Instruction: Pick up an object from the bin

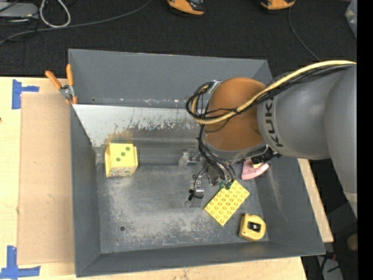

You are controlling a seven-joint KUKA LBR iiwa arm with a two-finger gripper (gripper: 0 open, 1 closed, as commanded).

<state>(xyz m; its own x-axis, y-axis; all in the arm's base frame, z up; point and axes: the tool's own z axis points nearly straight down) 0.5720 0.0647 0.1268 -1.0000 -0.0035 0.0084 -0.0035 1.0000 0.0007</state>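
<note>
arm (315,115): smooth grey rounded casing showing | marking: black KUKA lettering (269,124) running down the casing's end | wrist: orange dome cover (233,115) capping it | cables: black loops (201,107) bunching against the cover, yellow cable (303,74) trailing over the grey casing | gripper (195,194): seemingly dark metal trailing thin wires, detail unclear

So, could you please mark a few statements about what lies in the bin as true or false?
The yellow cube with green dots lies on the bin's left side. True.
The yellow studded flat plate touches that cube. False: it lies far right of it, beside the pincer.
The small yellow-and-black tape measure sits near the lower right corner. True.
The pink thing lies at the left wall. False: it lies on the right, by the arm.
</note>
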